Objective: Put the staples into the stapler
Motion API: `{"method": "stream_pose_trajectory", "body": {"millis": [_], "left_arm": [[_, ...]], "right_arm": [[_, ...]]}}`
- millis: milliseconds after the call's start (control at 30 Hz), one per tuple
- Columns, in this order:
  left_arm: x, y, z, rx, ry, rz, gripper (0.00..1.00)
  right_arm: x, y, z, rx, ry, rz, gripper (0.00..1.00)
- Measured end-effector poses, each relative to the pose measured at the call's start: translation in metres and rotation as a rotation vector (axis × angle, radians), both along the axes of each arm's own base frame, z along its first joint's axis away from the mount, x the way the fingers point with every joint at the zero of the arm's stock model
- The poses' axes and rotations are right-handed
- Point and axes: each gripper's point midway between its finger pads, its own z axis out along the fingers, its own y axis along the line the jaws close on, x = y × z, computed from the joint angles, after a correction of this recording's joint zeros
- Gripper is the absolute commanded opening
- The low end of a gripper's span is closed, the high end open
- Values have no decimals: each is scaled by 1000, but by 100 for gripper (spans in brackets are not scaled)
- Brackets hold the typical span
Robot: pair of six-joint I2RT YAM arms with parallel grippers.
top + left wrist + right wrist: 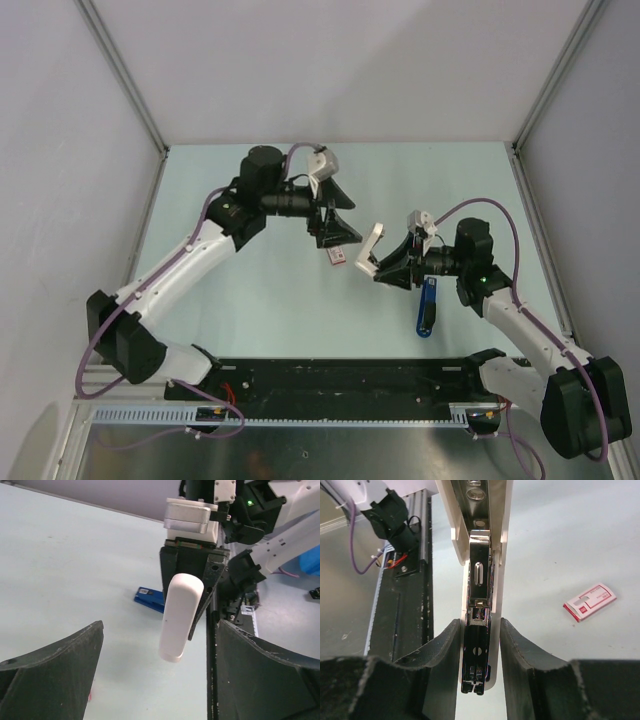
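The blue and black stapler (428,308) lies on the table under my right arm; it also shows in the left wrist view (149,599). The pink-and-white staple box (338,256) lies flat on the table, closed, also seen in the right wrist view (590,601). My right gripper (370,262) (479,645) is shut on a second, white-cased stapler (374,244) (481,590) (180,615), held in the air with its metal channel and black inner part showing. My left gripper (335,228) (160,680) is wide open and empty, just above and behind the box, facing the white stapler.
A black rail with cable ducts (340,385) runs along the near edge between the arm bases. Grey walls with metal frame posts (125,75) close the table on three sides. The two grippers are close together at the table's middle.
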Motion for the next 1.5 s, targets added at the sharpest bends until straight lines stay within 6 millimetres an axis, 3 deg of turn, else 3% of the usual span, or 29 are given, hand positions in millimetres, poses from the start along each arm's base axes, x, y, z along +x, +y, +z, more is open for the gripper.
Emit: {"method": "stream_pose_trajectory", "body": {"millis": [100, 300, 567, 733, 933, 1333, 1500], "left_arm": [[13, 16, 11, -14, -28, 63, 100], [41, 71, 27, -39, -95, 257, 99], [75, 153, -3, 2, -63, 534, 99], [87, 189, -27, 28, -15, 645, 99], [82, 210, -42, 62, -14, 710, 99], [63, 248, -73, 199, -62, 825, 100], [55, 259, -70, 236, -105, 869, 99]], "right_arm": [[10, -2, -5, -19, 4, -55, 0], [30, -1, -14, -63, 20, -147, 0], [64, 4, -23, -134, 43, -277, 0], [79, 10, -36, -198, 67, -339, 0], [96, 35, -49, -282, 70, -364, 0], [132, 109, -86, -403, 112, -366, 0], [142, 141, -98, -425, 119, -379, 0]]}}
